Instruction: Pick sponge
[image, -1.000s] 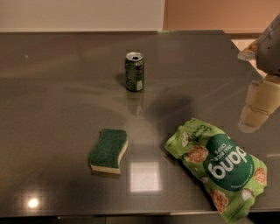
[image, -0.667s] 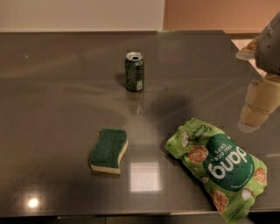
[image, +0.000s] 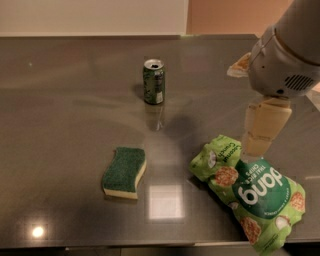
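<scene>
Dark surface (image: 60, 100). Green soda can (image: 154, 81) upright, rear centre. Light green chip bag (image: 252, 197) lying front right. The sponge (image: 124, 171) lies flat, front left of centre, green side up, well apart from both, nothing over it. Arm (image: 285, 55) enters from upper right. The end effector (image: 257, 145) points down over the bag's upper edge, well clear of it — fully open.

The arm (image: 302, 20) enters from the upper right corner and slopes down to a bulky pale grey wrist (image: 280, 65) with a vent grille. Below it the cream-coloured tool (image: 261, 131) hangs at the right side of the view, pointing down and slightly leftward
</scene>
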